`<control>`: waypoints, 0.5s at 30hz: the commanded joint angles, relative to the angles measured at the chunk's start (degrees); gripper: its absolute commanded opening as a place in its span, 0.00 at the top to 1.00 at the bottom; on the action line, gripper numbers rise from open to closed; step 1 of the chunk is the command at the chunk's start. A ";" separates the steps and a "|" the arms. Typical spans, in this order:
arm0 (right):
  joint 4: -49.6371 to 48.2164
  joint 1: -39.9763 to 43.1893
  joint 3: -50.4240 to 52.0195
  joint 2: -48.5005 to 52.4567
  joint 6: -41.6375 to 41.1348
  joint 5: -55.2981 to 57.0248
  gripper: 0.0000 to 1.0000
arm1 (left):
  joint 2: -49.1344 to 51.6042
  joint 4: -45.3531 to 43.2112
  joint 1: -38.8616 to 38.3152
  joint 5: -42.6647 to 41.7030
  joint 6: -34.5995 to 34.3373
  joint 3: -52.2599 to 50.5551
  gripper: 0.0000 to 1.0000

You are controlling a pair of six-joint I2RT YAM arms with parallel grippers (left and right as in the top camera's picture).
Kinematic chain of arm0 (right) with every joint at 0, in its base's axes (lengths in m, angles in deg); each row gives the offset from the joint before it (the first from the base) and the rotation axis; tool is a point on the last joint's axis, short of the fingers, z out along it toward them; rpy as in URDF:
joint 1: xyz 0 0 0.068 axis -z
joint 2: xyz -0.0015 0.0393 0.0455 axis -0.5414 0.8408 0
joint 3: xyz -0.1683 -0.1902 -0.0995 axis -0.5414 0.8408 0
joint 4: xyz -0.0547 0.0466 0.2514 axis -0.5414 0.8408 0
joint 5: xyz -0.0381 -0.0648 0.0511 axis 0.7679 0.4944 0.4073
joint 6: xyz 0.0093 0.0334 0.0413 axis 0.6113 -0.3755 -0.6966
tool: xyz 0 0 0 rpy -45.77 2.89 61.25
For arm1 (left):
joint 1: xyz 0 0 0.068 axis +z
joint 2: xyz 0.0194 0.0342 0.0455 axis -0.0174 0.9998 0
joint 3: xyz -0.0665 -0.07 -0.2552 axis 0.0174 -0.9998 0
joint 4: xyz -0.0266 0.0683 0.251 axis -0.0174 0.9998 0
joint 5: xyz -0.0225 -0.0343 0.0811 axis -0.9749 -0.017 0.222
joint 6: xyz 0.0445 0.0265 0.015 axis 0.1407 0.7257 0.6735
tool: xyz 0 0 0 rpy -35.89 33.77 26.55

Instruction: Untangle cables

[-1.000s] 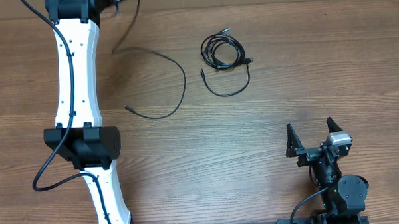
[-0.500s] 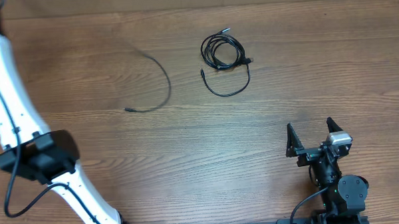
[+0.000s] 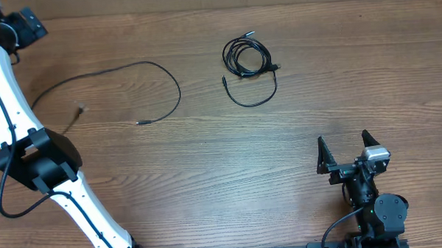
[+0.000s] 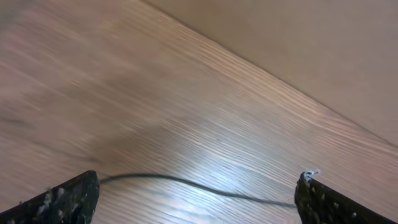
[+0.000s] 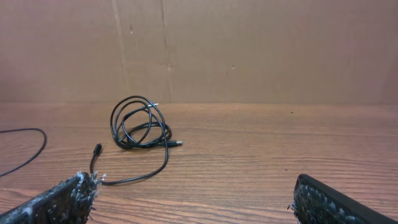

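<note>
A coiled bundle of thin black cables (image 3: 246, 57) lies at the table's far middle, one plug-tipped tail curving toward the front. In the right wrist view this bundle (image 5: 140, 124) is well ahead and to the left. A single loose cable (image 3: 149, 65) lies in a wide arc on the left. My left gripper (image 4: 196, 188) hangs open high over the wood, and that cable (image 4: 186, 182) runs across the table between its fingertips, not gripped. The left wrist (image 3: 22, 26) is at the far left corner. My right gripper (image 3: 344, 140) stands open and empty near the front right.
The left arm's white links (image 3: 6, 95) and black elbow (image 3: 38, 156) stretch along the left edge, over part of the loose cable. A brown wall (image 5: 249, 50) backs the wooden table (image 3: 315, 84).
The left arm swung from the far middle-left out to the far left corner, dragging the single cable leftward. Its jaws opened and let the cable go. Right arm and bundle are unmoved.
</note>
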 commanded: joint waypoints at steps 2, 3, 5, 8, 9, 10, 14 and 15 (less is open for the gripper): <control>-0.26 0.11 0.57 -0.13 0.31 0.28 0.00 | -3.61 3.74 -1.44 -6.03 1.86 0.94 0.00; -0.26 0.11 0.57 -0.13 0.31 0.28 0.00 | -3.54 6.08 -1.51 -4.87 1.88 0.92 0.00; -0.26 0.11 0.57 -0.13 0.31 0.28 0.00 | -2.80 11.32 -1.55 -0.85 1.86 0.76 0.00; -0.26 0.11 0.57 -0.15 0.31 0.28 0.00 | -0.59 19.85 -1.51 7.98 0.83 0.57 0.00; -0.26 0.11 0.57 -0.13 0.31 0.28 0.00 | 0.31 22.32 -1.51 10.27 -0.61 0.55 0.00; -0.26 0.11 0.57 -0.13 0.31 0.28 0.00 | 1.38 25.11 -1.51 12.44 -2.40 0.55 0.00; -0.26 0.11 0.57 -0.13 0.31 0.28 0.00 | 5.79 33.92 -0.63 17.20 -11.02 0.55 0.00; -0.26 0.11 0.57 -0.13 0.31 0.28 0.00 | 6.62 34.77 -0.35 16.98 -13.11 0.55 0.00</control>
